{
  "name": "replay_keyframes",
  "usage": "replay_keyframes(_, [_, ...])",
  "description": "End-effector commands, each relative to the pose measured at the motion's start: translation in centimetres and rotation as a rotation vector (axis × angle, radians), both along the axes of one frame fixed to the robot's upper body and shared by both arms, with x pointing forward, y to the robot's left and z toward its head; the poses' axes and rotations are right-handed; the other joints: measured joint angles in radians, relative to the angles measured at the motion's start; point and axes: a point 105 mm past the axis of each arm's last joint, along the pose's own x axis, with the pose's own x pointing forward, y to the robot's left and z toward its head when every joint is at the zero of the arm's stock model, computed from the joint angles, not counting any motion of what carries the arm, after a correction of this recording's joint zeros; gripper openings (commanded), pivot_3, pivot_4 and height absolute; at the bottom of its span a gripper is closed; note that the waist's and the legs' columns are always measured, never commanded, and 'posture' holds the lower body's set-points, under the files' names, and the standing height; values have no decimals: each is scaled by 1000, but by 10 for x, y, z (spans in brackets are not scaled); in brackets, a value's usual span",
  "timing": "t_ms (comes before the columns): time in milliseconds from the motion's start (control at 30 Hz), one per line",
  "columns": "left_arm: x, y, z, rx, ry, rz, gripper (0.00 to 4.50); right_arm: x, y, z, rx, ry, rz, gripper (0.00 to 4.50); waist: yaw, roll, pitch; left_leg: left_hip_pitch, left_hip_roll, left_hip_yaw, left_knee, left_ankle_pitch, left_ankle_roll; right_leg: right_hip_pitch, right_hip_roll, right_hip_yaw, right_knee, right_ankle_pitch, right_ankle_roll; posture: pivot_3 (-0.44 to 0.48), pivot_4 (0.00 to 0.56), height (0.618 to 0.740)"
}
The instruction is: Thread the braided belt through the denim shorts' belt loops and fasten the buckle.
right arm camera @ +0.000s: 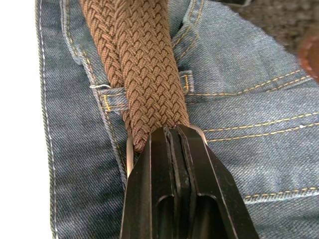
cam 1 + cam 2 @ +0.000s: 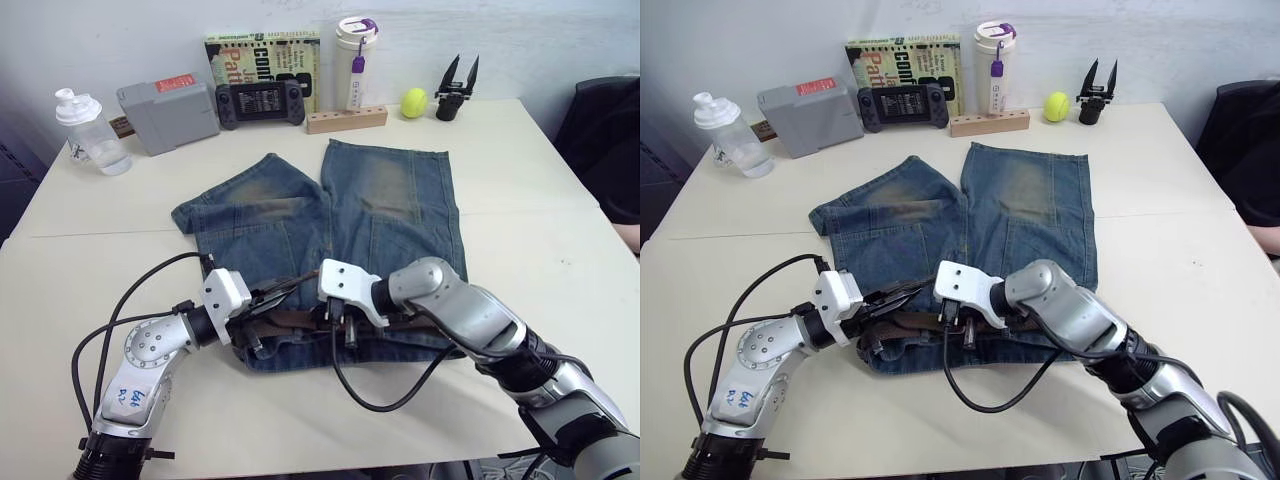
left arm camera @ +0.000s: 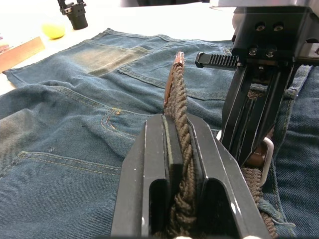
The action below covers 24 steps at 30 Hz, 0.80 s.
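Starting from the head view, nearest: seeing the left gripper [image 2: 252, 338] and the right gripper [image 2: 340, 330] working close together at the near waistband of the shorts [image 2: 390, 210], with the belt [image 2: 290, 320] lying along that edge between them. Moving to the left wrist view: finding the left gripper's fingers [image 3: 149, 164] pinching narrowly on the belt just behind its leather tip [image 3: 175, 74], which is standing up free, and the buckle [image 3: 267, 149] showing beside the other gripper's fingers. Moving to the right wrist view: seeing the right gripper closing tight on what looks like the buckle's metal frame, with the belt running away across a belt loop [image 1: 112, 97]; not being able to tell whether it is passing under or over that loop. Judging the risks: holding the tip so short and so upright is risking it flopping or twisting before reaching the frame; tugging sideways is likely to bunch the denim or drag the belt back out of a loop; squeezing only the thin metal edge is inviting the buckle to swivel and slip.
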Motion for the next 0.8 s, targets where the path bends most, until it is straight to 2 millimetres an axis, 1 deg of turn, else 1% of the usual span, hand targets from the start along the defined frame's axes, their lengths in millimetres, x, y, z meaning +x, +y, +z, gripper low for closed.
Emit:
replay_keyframes(33, [4,1,12,-10,-50,8,0,-8,-9,-29,-101,78,-6,57,1,0,0,0,0,0,0,0,0,0,0,0,0,0,0,0,150,705])
replay_keyframes(100, [6,0,19,-2,-76,-3,0,-9,-12,-39,-141,88,-16,57,1,0,0,0,0,0,0,0,0,0,0,0,0,0,0,0,150,705])
replay_keyframes(200, [7,-6,40,3,-126,-57,0,-8,-22,-56,-220,133,-42,57,-1,-1,-1,1,0,0,0,0,0,1,0,0,0,0,0,0,150,705])
replay_keyframes(433, [6,-17,77,37,-211,-176,0,-3,-28,-62,-251,175,-92,57,-1,0,-2,3,3,0,0,-1,0,2,3,0,0,0,-1,0,150,705])
replay_keyframes(567, [6,-23,83,46,-221,-217,0,0,-28,-66,-259,191,-116,57,-5,0,-2,3,4,0,0,-1,0,2,4,0,0,1,-2,0,150,705])
replay_keyframes(733, [3,-27,89,43,-232,-245,0,6,-26,-68,-263,205,-154,57,-5,-1,-2,4,8,0,0,0,-2,2,10,1,0,2,-5,0,150,705])
replay_keyframes(800, [2,-30,93,46,-241,-269,0,3,-23,-72,-278,223,-145,57,-5,-1,-2,4,10,1,0,-1,-2,2,12,1,0,3,-7,0,150,705])
